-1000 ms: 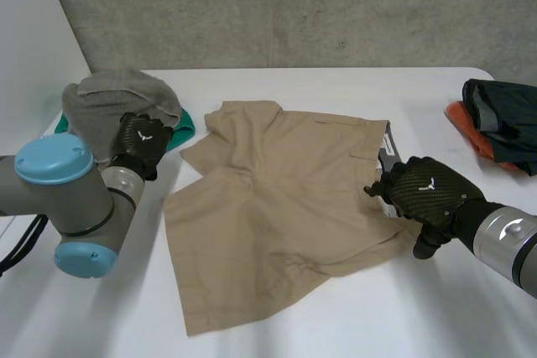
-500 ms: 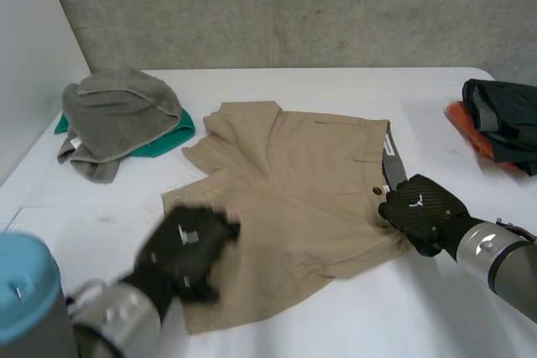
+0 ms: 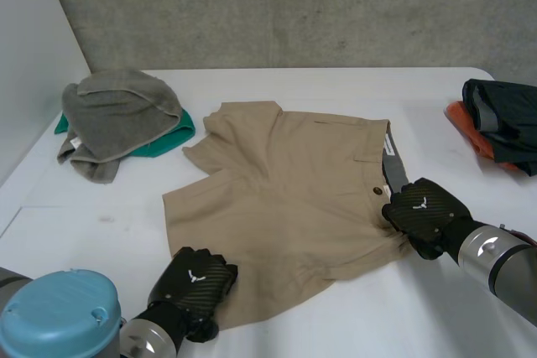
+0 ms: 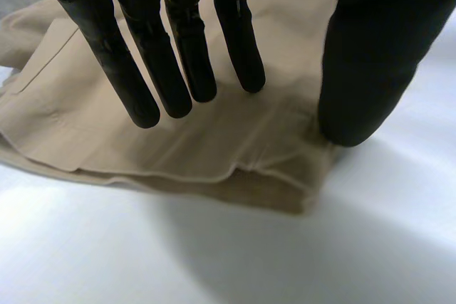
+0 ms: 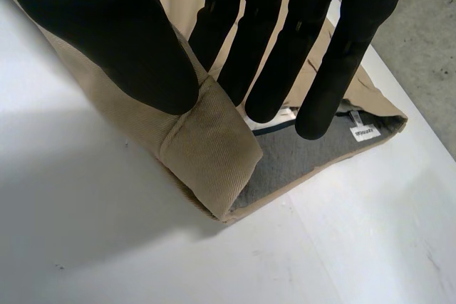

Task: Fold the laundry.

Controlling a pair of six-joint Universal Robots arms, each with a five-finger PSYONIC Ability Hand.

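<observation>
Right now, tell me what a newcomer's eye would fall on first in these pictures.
The tan shorts spread across the middle of the white table draw the eye first. A black hand sits at each end: the left hand open at the near leg hem, the right hand pinching the waistband's end. Next come the grey towel heaped on a green cloth at far left, and dark clothing over an orange cloth at the right edge.
</observation>
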